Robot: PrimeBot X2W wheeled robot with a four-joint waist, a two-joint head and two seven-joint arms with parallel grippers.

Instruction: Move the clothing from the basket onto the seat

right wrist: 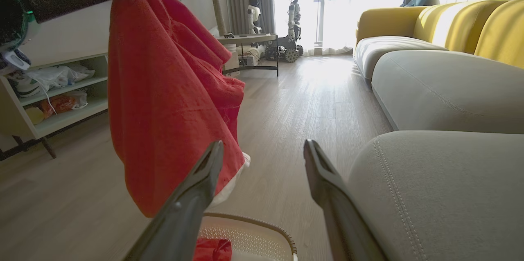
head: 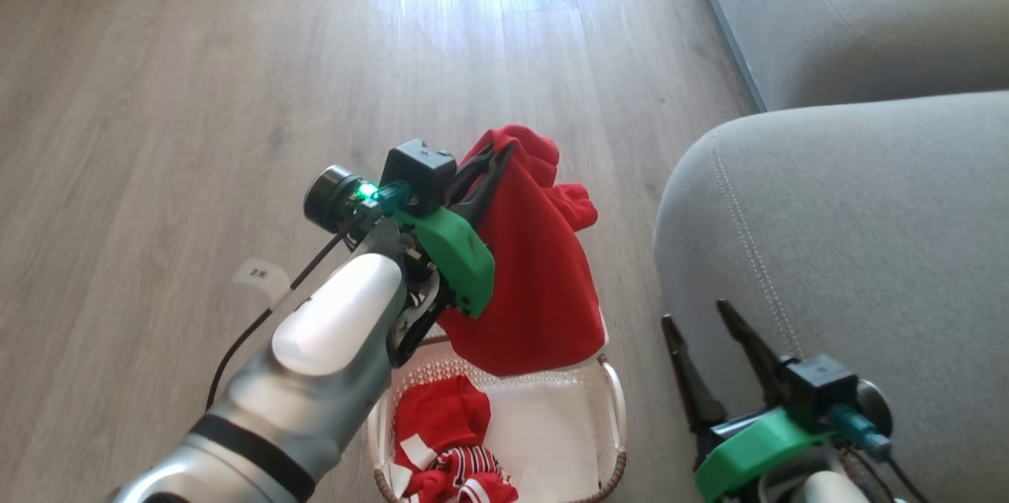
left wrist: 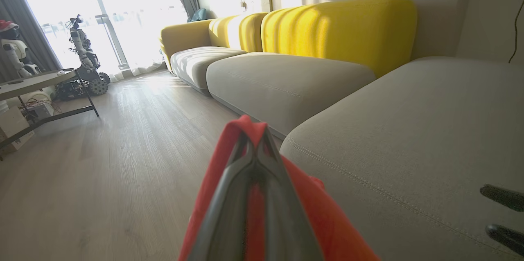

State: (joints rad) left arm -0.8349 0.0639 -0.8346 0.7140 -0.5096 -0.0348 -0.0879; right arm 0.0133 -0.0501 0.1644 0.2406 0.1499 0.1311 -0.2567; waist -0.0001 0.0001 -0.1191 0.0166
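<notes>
My left gripper [head: 498, 154] is shut on a red garment [head: 536, 274] that hangs from its tips above the cream basket [head: 615, 400]. In the left wrist view the red garment [left wrist: 245, 130] drapes over my closed fingers [left wrist: 245, 179]. A red jersey [head: 449, 440] with striped trim lies in the basket's left half. The grey seat [head: 851, 251] rises to the right of the basket. My right gripper [head: 698, 312] stands open beside the seat's front edge, holding nothing. In the right wrist view the red garment [right wrist: 163, 101] hangs left of my open right gripper [right wrist: 262, 150], over the basket [right wrist: 254, 234].
Wooden floor [head: 197, 93] stretches ahead and to the left. Another grey sofa cushion [head: 851, 6] lies further along. A low table [right wrist: 249, 42] and parked robots [right wrist: 292, 28] stand far off by the window; a shelf unit [right wrist: 53, 101] lines the left wall.
</notes>
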